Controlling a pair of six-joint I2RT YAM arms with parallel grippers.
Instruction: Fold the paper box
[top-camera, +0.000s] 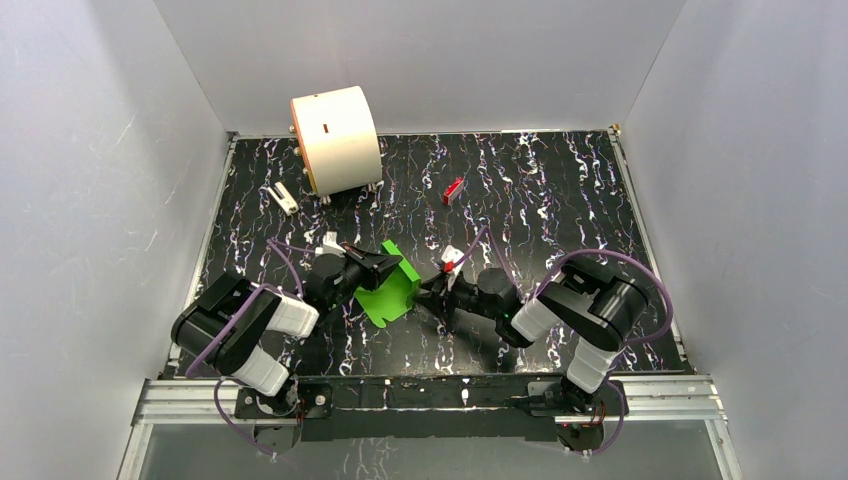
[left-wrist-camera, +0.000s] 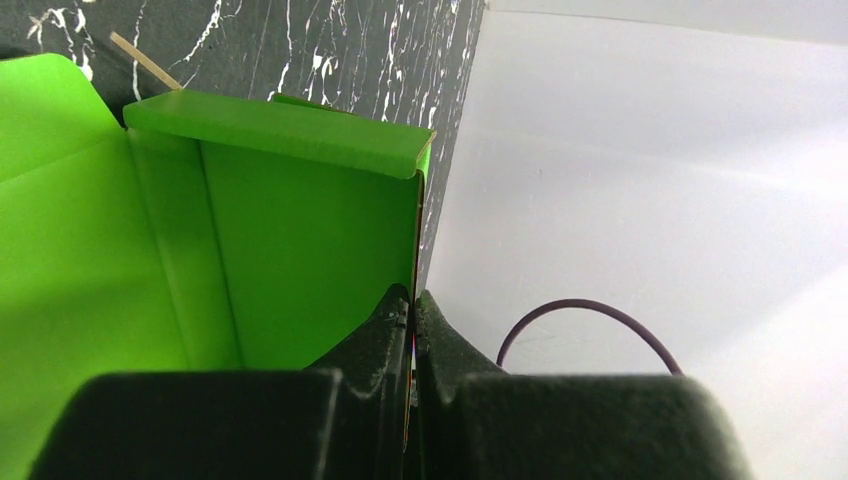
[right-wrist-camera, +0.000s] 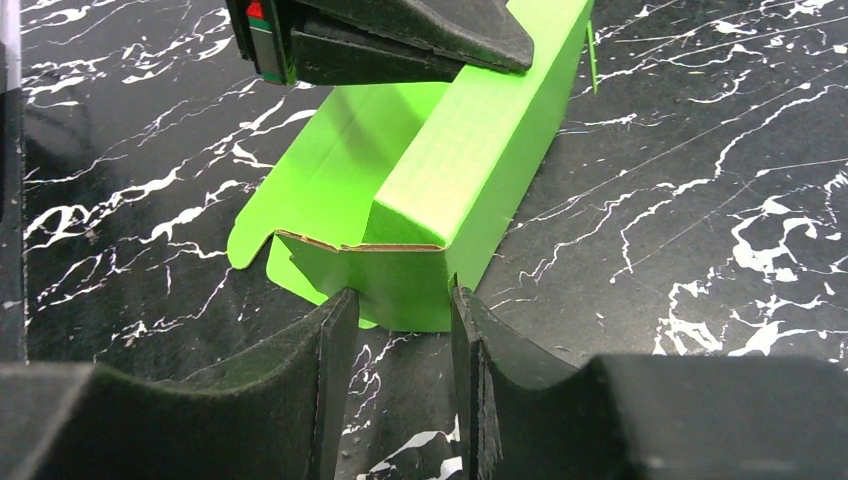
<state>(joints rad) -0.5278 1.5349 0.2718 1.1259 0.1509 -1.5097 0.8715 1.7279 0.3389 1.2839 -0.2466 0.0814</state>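
The paper box (top-camera: 388, 293) is a bright green creased card, partly folded, lying on the black marbled table between the two arms. My left gripper (top-camera: 395, 266) is shut on the edge of one upright wall of it; in the left wrist view the fingertips (left-wrist-camera: 412, 300) pinch that thin edge, with a folded flap (left-wrist-camera: 280, 130) above. My right gripper (top-camera: 428, 290) is open, its fingers (right-wrist-camera: 335, 330) either side of the near end flap of the box (right-wrist-camera: 440, 200), just short of it. The left gripper also shows in the right wrist view (right-wrist-camera: 400, 40).
A large cream cylinder (top-camera: 335, 140) lies at the back left. A small red block (top-camera: 452, 190) sits at the back centre. A small white piece (top-camera: 284, 198) lies left of the cylinder. White walls enclose the table (top-camera: 560, 200).
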